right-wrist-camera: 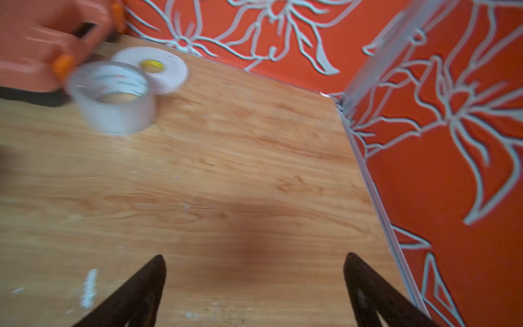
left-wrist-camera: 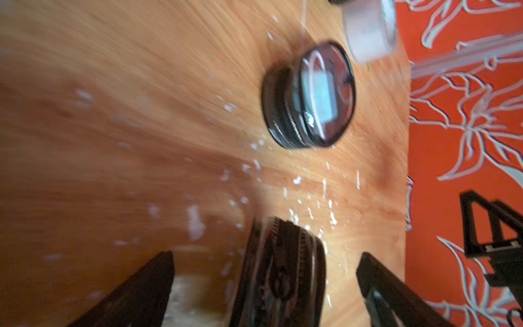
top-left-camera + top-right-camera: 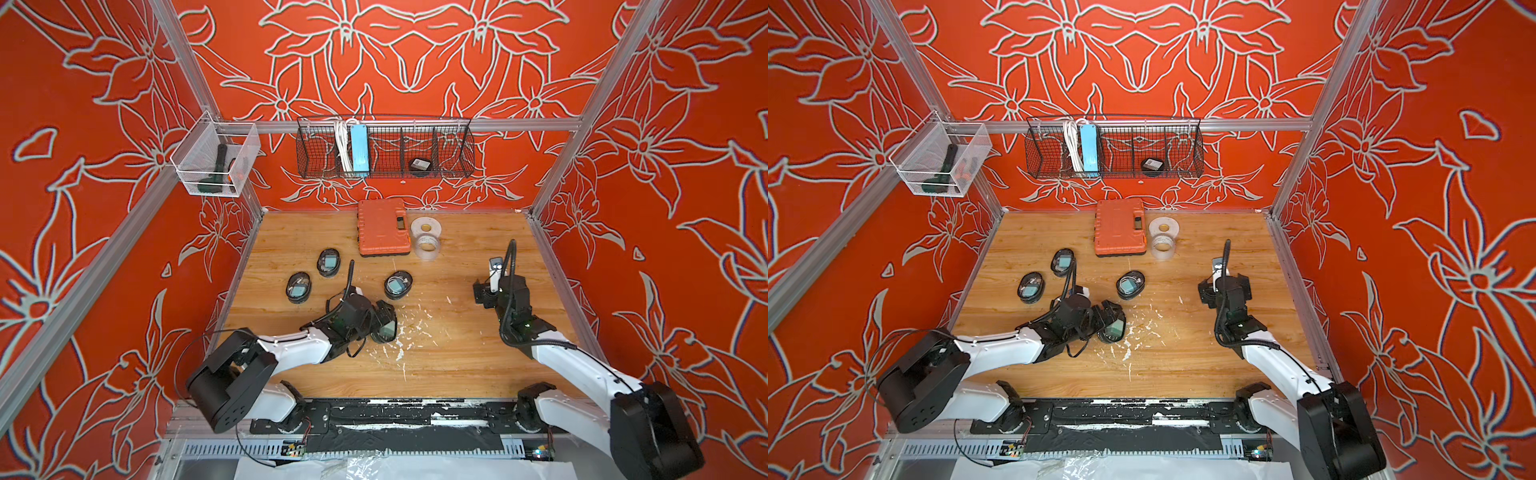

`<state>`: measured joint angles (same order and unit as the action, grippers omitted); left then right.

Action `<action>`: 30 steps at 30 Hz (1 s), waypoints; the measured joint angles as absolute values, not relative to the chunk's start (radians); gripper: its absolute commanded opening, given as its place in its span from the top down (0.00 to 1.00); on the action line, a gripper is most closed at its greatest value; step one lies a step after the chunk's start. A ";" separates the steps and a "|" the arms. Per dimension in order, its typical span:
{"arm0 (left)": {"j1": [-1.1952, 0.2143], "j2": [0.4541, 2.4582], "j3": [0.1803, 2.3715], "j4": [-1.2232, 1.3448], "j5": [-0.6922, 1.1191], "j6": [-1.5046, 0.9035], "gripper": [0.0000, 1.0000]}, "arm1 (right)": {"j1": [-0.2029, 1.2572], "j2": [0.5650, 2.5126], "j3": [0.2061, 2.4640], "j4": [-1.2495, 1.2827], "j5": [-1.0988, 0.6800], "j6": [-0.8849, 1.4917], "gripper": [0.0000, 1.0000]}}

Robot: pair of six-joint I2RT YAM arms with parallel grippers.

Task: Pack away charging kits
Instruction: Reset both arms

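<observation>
Your left gripper (image 2: 267, 253) has its jaws spread wide. A black-rimmed pouch (image 2: 283, 271) sits between them with a gap on each side, touching neither finger. Your right gripper (image 1: 254, 256) is spread just as wide and is empty, over the bare wooden table (image 1: 226, 170) on the right side.

Just beyond the left gripper lies a second pouch (image 3: 397, 285), its teal plug showing through the clear face. Further left are a third pouch (image 3: 298, 287) and, slightly farther back, a fourth pouch (image 3: 328, 262).

Near the far edge sits an orange case (image 3: 383, 226), with two tape rolls (image 3: 426, 235) just beside it on the right. On the far wall hangs a wire basket (image 3: 453, 153) holding a light-blue power strip (image 3: 358, 149).
</observation>
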<state>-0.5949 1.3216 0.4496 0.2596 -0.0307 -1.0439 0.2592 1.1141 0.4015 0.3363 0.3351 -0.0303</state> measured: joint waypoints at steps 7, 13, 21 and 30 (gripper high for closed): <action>-0.265 1.060 0.503 0.037 -0.250 -0.860 0.01 | 0.190 1.295 0.383 0.440 0.282 -0.036 0.02; -0.208 0.877 0.230 0.400 -0.493 -0.480 0.01 | 0.157 1.372 0.363 0.633 0.274 -0.055 0.02; -0.155 1.195 0.055 0.876 -0.438 -0.113 0.01 | 0.076 1.406 0.288 0.781 0.206 -0.022 0.02; -0.039 1.405 0.103 1.143 -0.179 -0.052 0.01 | 0.078 1.409 0.294 0.797 0.286 0.012 0.02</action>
<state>-0.0387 1.4052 0.1028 1.1431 -0.1787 -0.0521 0.0784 1.4094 0.2943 0.7971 0.2863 0.0120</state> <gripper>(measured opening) 0.993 0.982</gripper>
